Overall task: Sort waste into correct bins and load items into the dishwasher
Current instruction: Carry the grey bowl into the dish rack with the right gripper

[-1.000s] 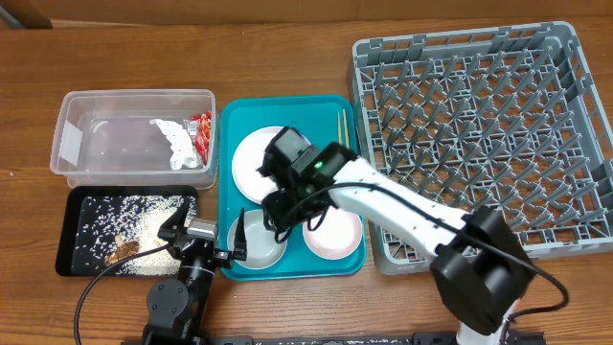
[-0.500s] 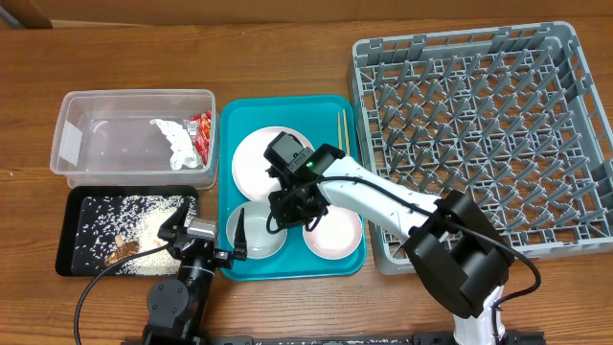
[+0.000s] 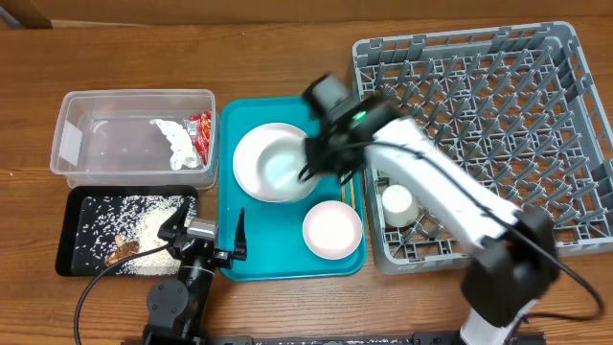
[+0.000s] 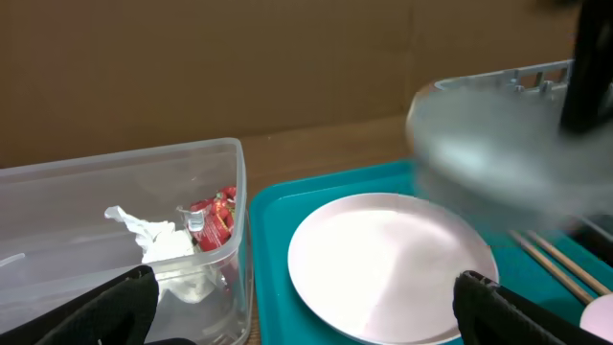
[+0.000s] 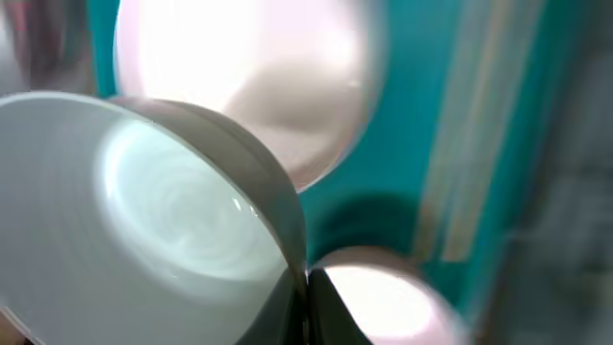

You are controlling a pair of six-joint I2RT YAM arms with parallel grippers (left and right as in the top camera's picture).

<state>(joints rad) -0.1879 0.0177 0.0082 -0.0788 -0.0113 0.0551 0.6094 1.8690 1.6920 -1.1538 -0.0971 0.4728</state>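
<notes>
As right tool [image 3: 311,161] pinches whitish bowl [image 3: 271,168] over brown wooden table [image 3: 144,48], left tool [image 3: 206,238] gapes.

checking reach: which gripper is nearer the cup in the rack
Right. The right gripper holds a bowl just left of the cup; the left gripper sits by the tray's front-left corner.

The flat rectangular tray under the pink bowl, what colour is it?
The flat rectangular serving tray is plain teal, no pattern; it shows best in the overhead view.
</notes>
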